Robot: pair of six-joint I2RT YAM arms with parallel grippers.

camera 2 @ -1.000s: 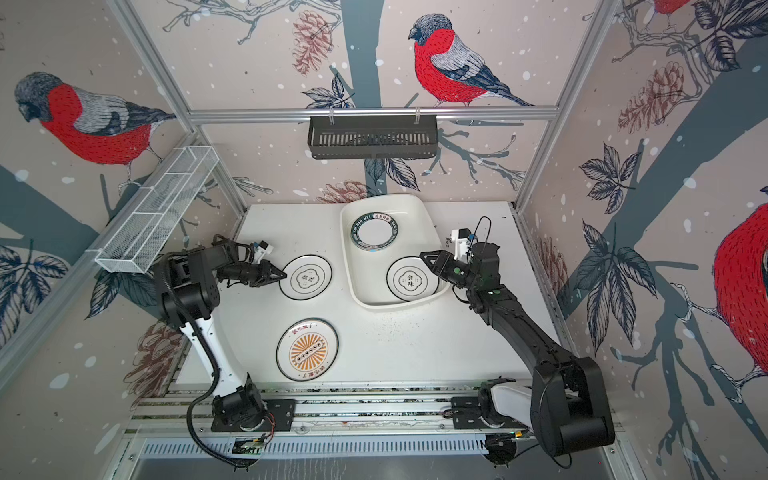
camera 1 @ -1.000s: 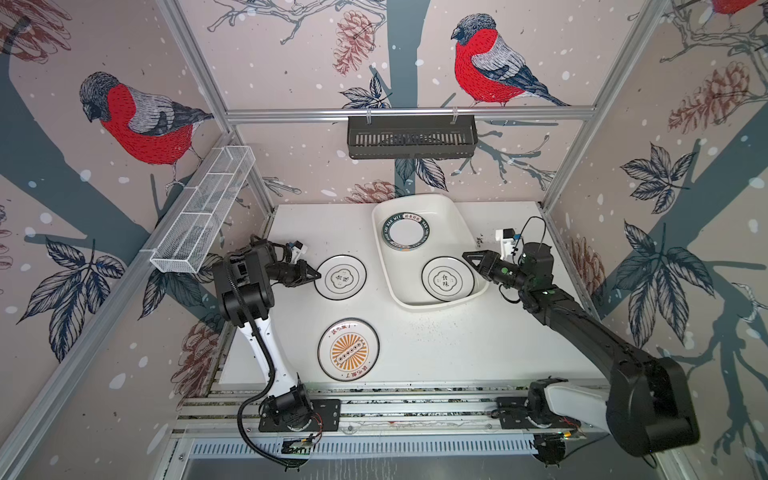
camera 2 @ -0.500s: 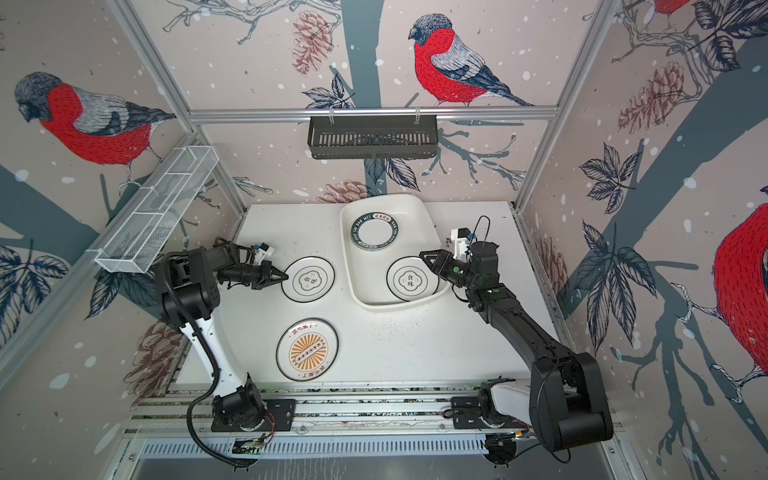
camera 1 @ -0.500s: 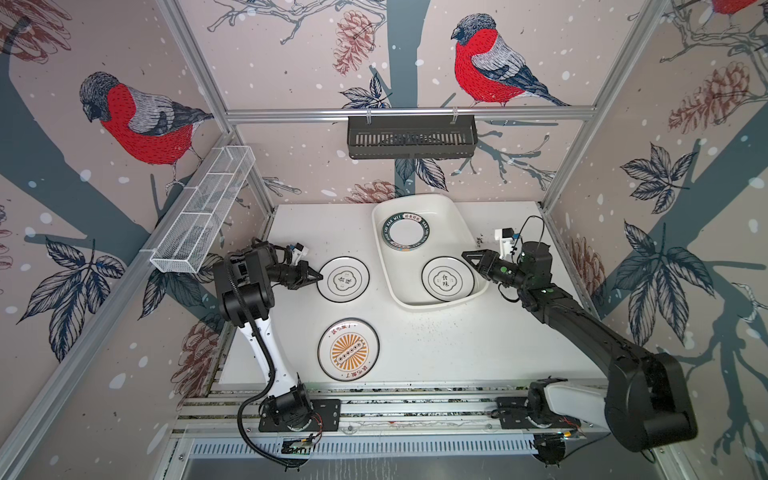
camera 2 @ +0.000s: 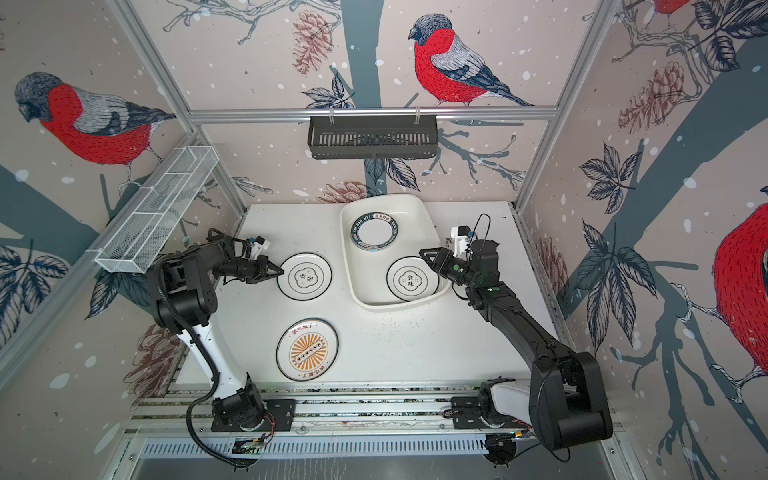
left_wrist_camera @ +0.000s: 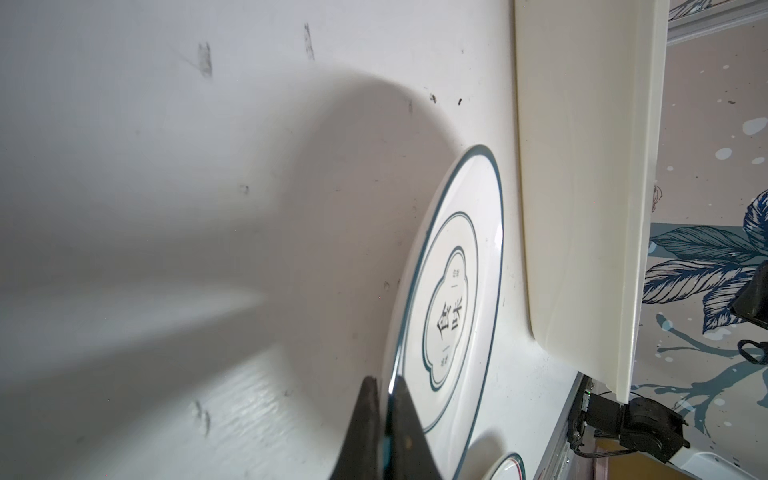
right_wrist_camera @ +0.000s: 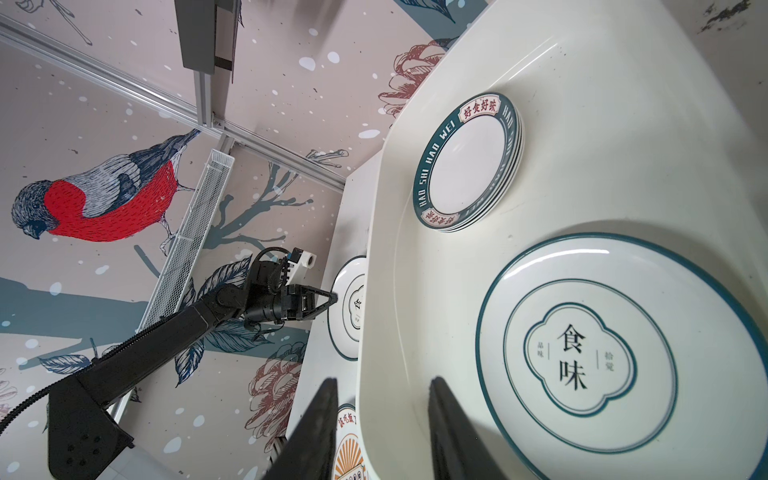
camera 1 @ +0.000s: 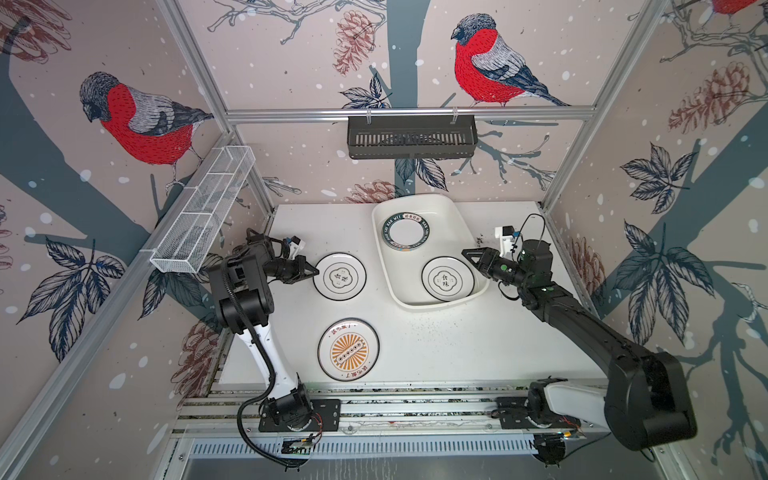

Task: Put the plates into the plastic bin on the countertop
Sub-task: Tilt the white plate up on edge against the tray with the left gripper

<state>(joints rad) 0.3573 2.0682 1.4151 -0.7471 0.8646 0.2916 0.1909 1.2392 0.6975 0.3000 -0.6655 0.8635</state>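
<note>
A thin-rimmed plate [camera 1: 340,276] [left_wrist_camera: 453,291] with black characters is being lifted off the countertop [camera 1: 457,340], left of the plastic bin [camera 1: 451,226]. My left gripper [camera 1: 316,272] [left_wrist_camera: 386,386] is shut on this plate's left rim. A sunburst plate [camera 1: 348,350] sits nearer the front edge. Inside the bin rest a stack of green-rimmed plates [camera 1: 405,231] [right_wrist_camera: 467,162] and another thin-rimmed plate [camera 1: 446,278] [right_wrist_camera: 582,353]. My right gripper [camera 1: 467,252] [right_wrist_camera: 383,380] hovers open over the bin's right side, by that plate's edge, holding nothing.
A black slatted basket [camera 1: 411,137] hangs on the back rail. A white wire-mesh rack [camera 1: 203,216] runs along the left wall, above the left arm. Aluminium posts frame the corners, and walls close in both sides.
My left gripper has closed on the plate's rim and raised it a little. The right arm and all other plates have stayed put.
</note>
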